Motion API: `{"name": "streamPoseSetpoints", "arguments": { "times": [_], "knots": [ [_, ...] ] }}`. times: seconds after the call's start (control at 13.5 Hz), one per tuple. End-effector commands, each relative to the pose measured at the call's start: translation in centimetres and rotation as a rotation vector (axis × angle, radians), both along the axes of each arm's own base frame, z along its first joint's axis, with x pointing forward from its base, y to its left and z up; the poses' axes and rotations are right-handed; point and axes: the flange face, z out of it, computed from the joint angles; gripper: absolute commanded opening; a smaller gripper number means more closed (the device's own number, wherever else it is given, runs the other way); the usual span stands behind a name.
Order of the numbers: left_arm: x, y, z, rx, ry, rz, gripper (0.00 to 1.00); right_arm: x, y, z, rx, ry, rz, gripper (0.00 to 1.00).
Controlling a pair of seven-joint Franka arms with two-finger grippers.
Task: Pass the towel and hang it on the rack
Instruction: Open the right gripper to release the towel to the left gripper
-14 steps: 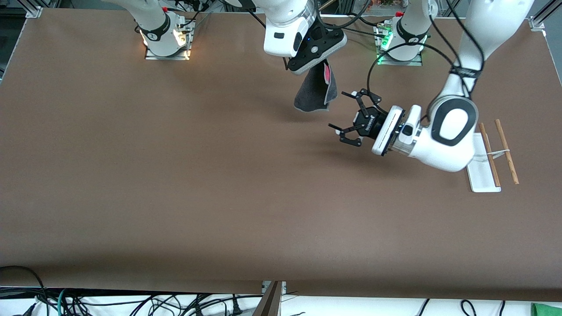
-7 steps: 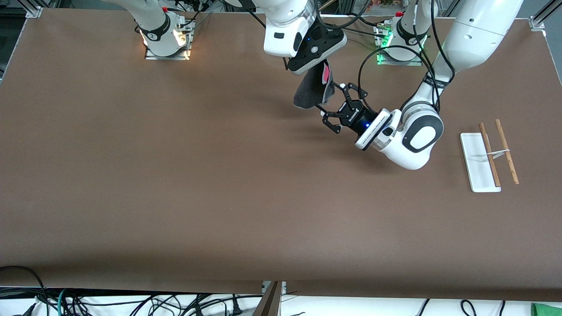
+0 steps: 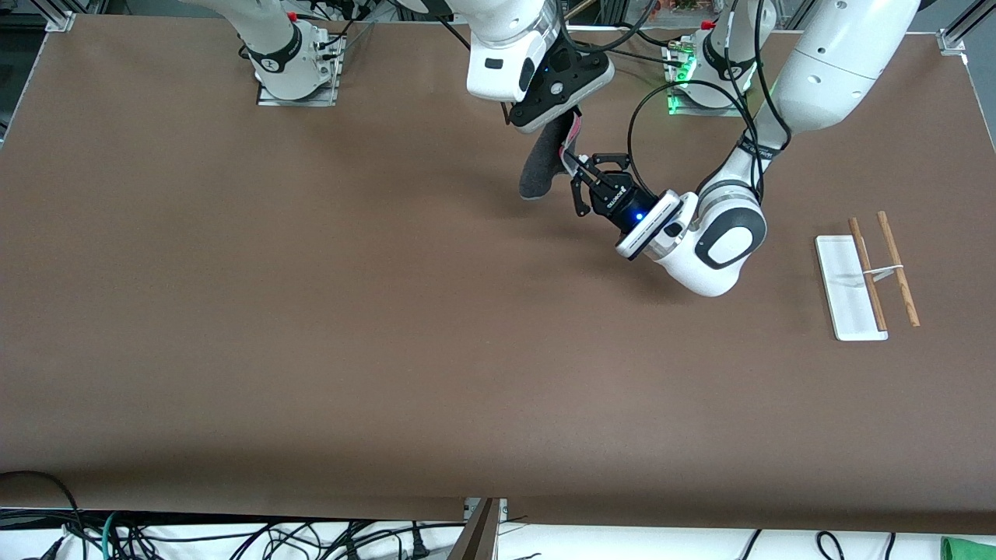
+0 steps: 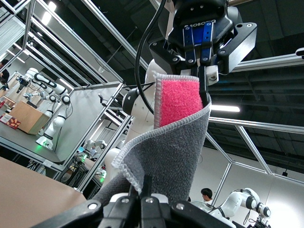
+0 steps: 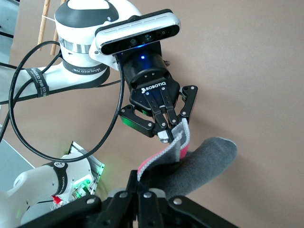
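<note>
We saw the right arm come down from its base near the surface's top edge, its wrist bent so that the right gripper [image 3: 562,124] pointed downward over the surface, near the middle of that edge. Its fingers were pinched together on the upper end of the towel [image 3: 542,165], which hung below it as a folded dark grey cloth with its pink-red patch toward the left arm. In the left wrist view the right gripper [image 4: 203,78] showed above, clamped on the corner by the patch, with the towel [image 4: 166,156] draping down in a curl edged with light stitching.

The left arm reached out from its base near the same edge, toward the left arm's end, elbow high and forearm slanting down, so that its wrist lay nearly level and pointed at the hanging cloth. The left gripper [image 3: 585,173] had its fingers drawn together on the towel's free edge, just below the patch; the right wrist view showed the left gripper [image 5: 166,124] with both fingertips meeting on the stitched hem of the towel [image 5: 199,164]. Both grippers thus held the cloth in the air at once.

The rack [image 3: 848,292] stood well apart, near the surface's edge at the left arm's end, its white base plate flat and its two brown rods lying side by side.
</note>
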Motion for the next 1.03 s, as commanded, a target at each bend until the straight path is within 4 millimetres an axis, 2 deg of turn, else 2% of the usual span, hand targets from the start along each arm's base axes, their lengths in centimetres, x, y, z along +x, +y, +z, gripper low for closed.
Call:
{"name": "streamPoseSetpoints", "arguments": {
  "times": [0.0, 0.3, 0.37, 0.44, 0.52, 0.74, 0.96],
  "knots": [
    [0.4, 0.8, 0.4, -0.048, -0.007, 0.037, 0.0, 0.2, -0.5, 0.6, 0.001, -0.005, 0.006, 0.0],
    [0.9, 1.6, 0.9, -0.058, -0.011, 0.042, 0.0, 0.8, -1.0, 0.5, 0.006, 0.014, -0.007, 0.0],
    [1.0, 1.8, 0.8, -0.057, -0.009, 0.047, 0.0, 1.1, -1.2, 0.5, 0.009, 0.016, -0.01, 0.17],
    [1.0, 1.8, 0.8, -0.057, -0.009, 0.047, 0.0, 1.3, -1.4, 0.4, 0.008, 0.006, 0.0, 0.68],
    [1.0, 1.8, 0.8, -0.057, -0.007, 0.045, 0.0, 1.3, -1.4, 0.5, 0.012, -0.011, 0.035, 1.0],
    [1.6, 2.7, 1.3, -0.048, 0.005, 0.048, 0.0, 1.4, -1.5, 0.4, 0.009, -0.01, 0.036, 1.0],
    [3.1, 4.7, 3.0, -0.019, 0.037, 0.044, 0.0, 3.1, -3.3, 0.1, -0.013, 0.006, 0.017, 1.0]
  ]
}}
